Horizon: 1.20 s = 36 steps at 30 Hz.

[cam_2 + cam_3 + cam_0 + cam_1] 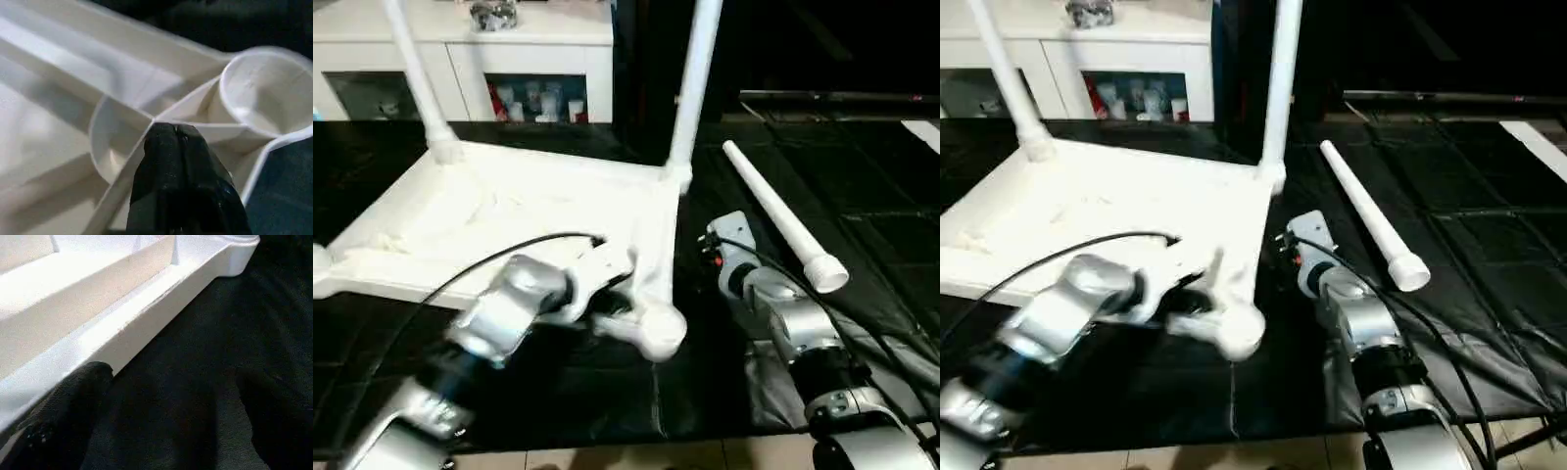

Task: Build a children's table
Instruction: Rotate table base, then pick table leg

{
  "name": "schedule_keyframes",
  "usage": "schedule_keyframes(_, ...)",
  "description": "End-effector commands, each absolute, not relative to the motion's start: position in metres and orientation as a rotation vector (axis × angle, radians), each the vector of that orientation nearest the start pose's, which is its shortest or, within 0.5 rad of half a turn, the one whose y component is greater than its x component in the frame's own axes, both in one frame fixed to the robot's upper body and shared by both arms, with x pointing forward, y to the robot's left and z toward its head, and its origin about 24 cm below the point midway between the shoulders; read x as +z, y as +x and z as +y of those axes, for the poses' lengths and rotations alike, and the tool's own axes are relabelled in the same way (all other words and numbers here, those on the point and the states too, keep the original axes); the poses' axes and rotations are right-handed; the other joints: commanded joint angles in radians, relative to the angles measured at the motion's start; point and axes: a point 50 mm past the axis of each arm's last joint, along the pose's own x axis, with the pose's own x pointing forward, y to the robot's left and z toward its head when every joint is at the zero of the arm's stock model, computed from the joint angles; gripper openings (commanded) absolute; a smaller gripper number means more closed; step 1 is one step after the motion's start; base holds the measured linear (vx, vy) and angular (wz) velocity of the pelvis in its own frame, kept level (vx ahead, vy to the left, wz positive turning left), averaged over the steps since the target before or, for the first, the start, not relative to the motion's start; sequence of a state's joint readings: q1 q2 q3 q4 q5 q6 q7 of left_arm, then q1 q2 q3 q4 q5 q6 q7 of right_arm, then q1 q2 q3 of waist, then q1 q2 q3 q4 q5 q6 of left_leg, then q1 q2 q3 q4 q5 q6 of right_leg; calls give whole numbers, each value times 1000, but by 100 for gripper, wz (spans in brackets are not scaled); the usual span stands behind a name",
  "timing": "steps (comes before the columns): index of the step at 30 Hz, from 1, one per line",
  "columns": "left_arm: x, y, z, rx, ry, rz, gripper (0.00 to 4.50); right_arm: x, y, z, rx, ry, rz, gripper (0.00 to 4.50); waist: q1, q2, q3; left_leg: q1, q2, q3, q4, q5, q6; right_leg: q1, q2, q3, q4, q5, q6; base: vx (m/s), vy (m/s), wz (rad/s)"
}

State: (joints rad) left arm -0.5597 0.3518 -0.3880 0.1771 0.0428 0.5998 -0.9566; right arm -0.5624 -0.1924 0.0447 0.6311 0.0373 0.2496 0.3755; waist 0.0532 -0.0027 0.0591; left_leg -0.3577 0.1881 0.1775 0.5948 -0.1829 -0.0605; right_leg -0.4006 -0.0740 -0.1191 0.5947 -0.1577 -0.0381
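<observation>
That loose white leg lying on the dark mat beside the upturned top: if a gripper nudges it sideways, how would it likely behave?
The loose leg is a round, tapered tube lying free on the mat, so a sideways nudge would probably roll it, likely in a curve because one end is wider. It looks like hollow plastic: probably light and stiff. Its smooth surface may slip between fingers.

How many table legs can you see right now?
3. Two stand upright in the table top's far corner sockets: the far-left leg, the far-right leg. One loose leg lies beside it. Others may be hidden.
</observation>
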Motion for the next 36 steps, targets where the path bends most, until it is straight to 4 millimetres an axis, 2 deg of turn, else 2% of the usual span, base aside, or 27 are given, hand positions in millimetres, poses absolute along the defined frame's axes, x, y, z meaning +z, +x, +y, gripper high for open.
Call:
schedule_keyframes(1, 99, 312, 106, -1118, 426, 465, 11, 76, 366, -164, 334, -158, 269, 450, 4, 9, -73, 7, 41, -19, -63, -207, 14, 59, -79, 62, -76, -314, -160, 0, 0, 0)
schedule_keyframes(3, 105, 313, 117, -1099, 423, 455, 11, 85, 374, -177, 282, -177, 266, 450, 3, 12, -72, 8, 38, -17, -61, -211, 12, 57, -76, 61, -75, -310, -163, 0, 0, 0)
schedule_keyframes(5, 111, 310, 131, -1109, 440, 463, 37, 91, 382, -191, 224, -218, 298, 450, 2, 14, -69, 10, 34, -16, -59, -228, 11, 55, -74, 60, -78, -338, -157, 0, 0, 0)
schedule_keyframes(6, 111, 310, 131, -1109, 440, 463, 46, 91, 382, -191, 224, -218, 298, 450, 1, 15, -70, 11, 35, -17, -59, -230, 6, 53, -75, 59, -74, -341, -161, 0, 0, 0)
schedule_keyframes(7, 113, 307, 138, -1116, 445, 473, 46, 93, 385, -197, 201, -247, 325, 450, 1, 12, -68, 9, 32, -14, -58, -229, 7, 54, -74, 59, -77, -340, -158, 0, 0, 0)
schedule_keyframes(8, 118, 300, 148, -1144, 442, 489, 49, 93, 388, -207, 190, -257, 387, 450, 4, 11, -73, 12, 35, -18, -58, -226, 3, 55, -78, 59, -69, -330, -171, 0, 0, 0)
schedule_keyframes(9, 118, 300, 148, -1145, 442, 490, 66, 93, 389, -208, 190, -257, 388, 450, 0, 15, -71, 3, 34, -18, -59, -218, 8, 58, -75, 59, -68, -307, -190, 0, 0, 0)
schedule_keyframes(10, 123, 292, 155, -1171, 439, 496, 66, 94, 390, -216, 171, -263, 424, 450, 5, 14, -73, 12, 39, -19, -56, -222, 4, 53, -82, 62, -62, -291, -202, 0, 0, 0)
schedule_keyframes(11, 126, 289, 158, -1181, 439, 497, 86, 94, 390, -221, 157, -273, 437, 450, 4, 15, -71, 5, 36, -15, -56, -217, 8, 55, -76, 61, -62, -281, -208, 0, 0, 0)
schedule_keyframes(12, 128, 286, 160, -1189, 435, 499, 86, 94, 391, -225, 144, -274, 449, 450, 6, 10, -71, 6, 37, -14, -57, -214, 9, 55, -75, 61, -63, -274, -209, 0, 0, 0)
schedule_keyframes(14, 132, 279, 165, -1198, 419, 504, 98, 94, 390, -235, 91, -265, 485, 450, 13, 13, -75, 3, 40, -14, -56, -184, 14, 56, -76, 62, -52, -225, -225, 0, 0, 0)
schedule_keyframes(16, 133, 276, 169, -1196, 419, 510, 111, 92, 388, -242, 45, -274, 527, 450, 13, 14, -72, -1, 39, -13, -54, -181, 13, 55, -74, 61, -50, -217, -232, 0, 0, 0)
schedule_keyframes(18, 134, 273, 173, -1186, 426, 524, 129, 88, 386, -248, 13, -278, 557, 450, 17, 13, -68, -2, 38, -12, -54, -207, 8, 54, -74, 60, -55, -260, -221, 0, 0, 0)
schedule_keyframes(20, 134, 269, 176, -1178, 429, 541, 131, 84, 384, -252, -12, -281, 582, 450, 20, 18, -65, 0, 38, -15, -54, -250, -6, 52, -77, 59, -59, -324, -200, 0, 0, 0)
schedule_keyframes(21, 134, 268, 177, -1178, 429, 546, 158, 83, 383, -254, -23, -280, 591, 450, 20, 18, -65, 1, 38, -16, -55, -258, -9, 51, -77, 59, -61, -336, -196, 0, 0, 0)
schedule_keyframes(24, 135, 264, 178, -1177, 429, 557, 172, 81, 381, -258, -54, -286, 604, 450, 24, 15, -64, 3, 37, -16, -55, -280, -16, 49, -76, 57, -63, -363, -184, 0, 0, 0)
schedule_keyframes(25, 135, 263, 178, -1178, 429, 561, 184, 80, 380, -260, -65, -277, 611, 450, 27, 16, -64, 3, 38, -17, -55, -283, -17, 49, -77, 57, -63, -367, -181, 0, 0, 0)
schedule_keyframes(26, 136, 260, 180, -1175, 433, 575, 197, 75, 375, -265, -85, -231, 643, 450, 31, 13, -64, 2, 38, -17, -55, -283, -16, 50, -78, 57, -63, -371, -178, 0, 0, 0)
schedule_keyframes(29, 137, 257, 182, -1170, 435, 584, 211, 70, 372, -267, -87, -203, 671, 450, 36, 15, -61, 4, 36, -16, -53, -297, -14, 44, -75, 56, -67, -404, -167, 0, 0, 0)
schedule_keyframes(31, 137, 256, 183, -1168, 435, 588, 237, 67, 370, -268, -75, -193, 694, 420, 40, 14, -61, 5, 36, -16, -53, -299, -15, 44, -76, 55, -68, -416, -161, 0, 0, 0)
schedule_keyframes(34, 137, 255, 183, -1164, 438, 596, 252, 61, 365, -269, -62, -170, 742, 410, 41, 13, -60, 3, 37, -18, -54, -309, -16, 43, -75, 54, -68, -433, -155, 0, 0, 0)
schedule_keyframes(36, 136, 255, 183, -1165, 434, 597, 278, 59, 362, -271, -55, -162, 778, 387, 42, 14, -60, 4, 36, -19, -53, -317, -18, 42, -75, 53, -68, -449, -152, 0, 0, 0)
